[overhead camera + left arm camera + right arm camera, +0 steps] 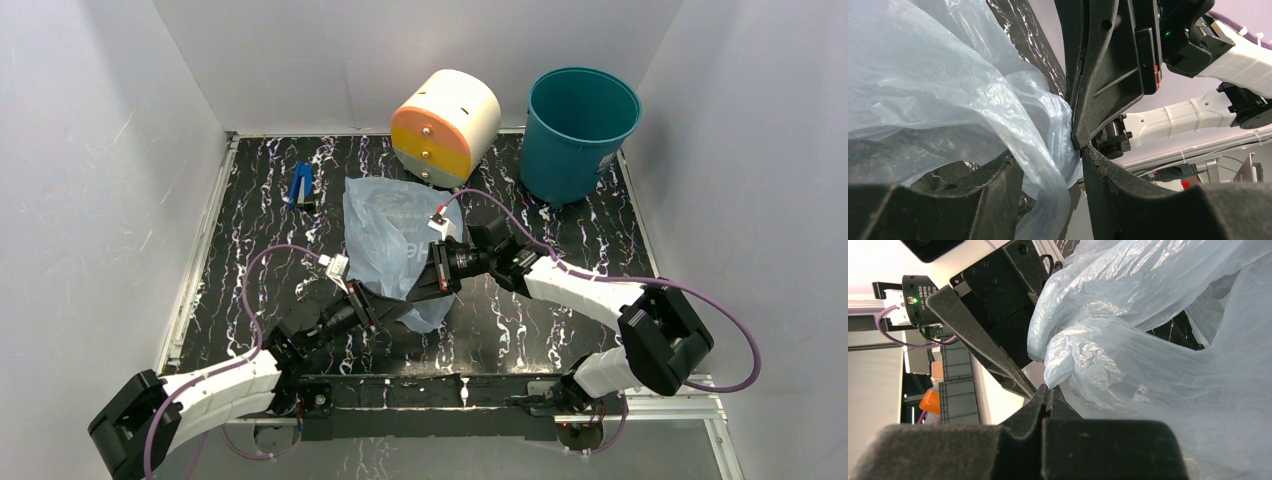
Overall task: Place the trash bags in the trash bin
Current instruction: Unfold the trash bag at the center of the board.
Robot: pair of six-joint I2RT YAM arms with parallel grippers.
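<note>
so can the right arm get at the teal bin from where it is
Probably yes: the teal bin stands far right on that arm's side, nothing between, though the right gripper is shut on the bag.

A light-blue plastic bag (385,235) is held up above mid-tabletop (560,320). The left gripper (395,303) and right gripper (428,288) meet at its near edge. A teal bin (580,130) stands in the far right corner, beside a cream-and-orange drum (445,125).

Left arm (228,385) extended, jaws parted, right arm (580,286) bent inward, jaws closed
</note>
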